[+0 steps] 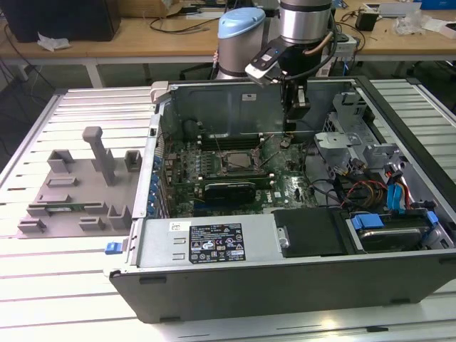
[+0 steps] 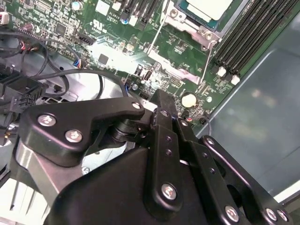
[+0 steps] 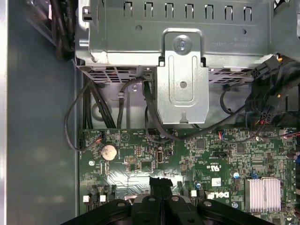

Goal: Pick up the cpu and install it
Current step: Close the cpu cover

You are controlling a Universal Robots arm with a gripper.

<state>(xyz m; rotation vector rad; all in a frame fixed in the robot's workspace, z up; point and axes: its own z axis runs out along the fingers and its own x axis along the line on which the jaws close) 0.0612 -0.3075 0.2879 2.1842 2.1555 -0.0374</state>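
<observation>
We find the arm (image 1: 306, 28) hanging vertical, its gripper (image 1: 289, 129) with jaws closed above the motherboard (image 3: 211, 154); the cpu (image 2: 205, 6) beyond them is cut off in the second wrist view.

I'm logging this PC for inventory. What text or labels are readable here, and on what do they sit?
The black sticker on the grey metal power-supply cover: white print, too small to read.
The white sticker beside it: too small to read.
The green motherboard: white silkscreen marks and a maker's logo, DELL, the small print not clear enough to quote.
</observation>
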